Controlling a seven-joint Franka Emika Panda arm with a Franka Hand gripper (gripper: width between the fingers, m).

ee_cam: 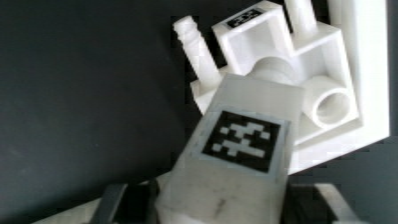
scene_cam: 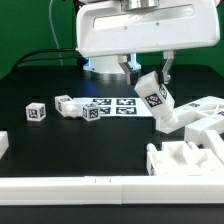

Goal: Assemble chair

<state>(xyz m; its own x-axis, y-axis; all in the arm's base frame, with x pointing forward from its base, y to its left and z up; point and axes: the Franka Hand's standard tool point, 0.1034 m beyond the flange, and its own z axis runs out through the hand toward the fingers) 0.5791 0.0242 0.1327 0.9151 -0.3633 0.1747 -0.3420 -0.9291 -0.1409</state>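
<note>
Clamped in the gripper (scene_cam: 148,74), tilted above the black table (scene_cam: 30,135): a glossy white tagged bar (scene_cam: 153,95). In both views: a holed white frame (ee_cam: 302,70) beneath it. Only from outside: small tagged blocks (scene_cam: 65,105).

The glossy white plastic bar with a black-and-white square tag (ee_cam: 237,140) was blurred in the wrist view, its near end and the dark fingers (ee_cam: 121,203) of the gripper (ee_cam: 222,200) cut off at the picture's edge. It hid part of the white slotted plastic frame (ee_cam: 285,50) behind. White slabs (scene_cam: 205,108) ran off the exterior view's right, and tags on the small white cubes (scene_cam: 37,112) were too small to read.
</note>
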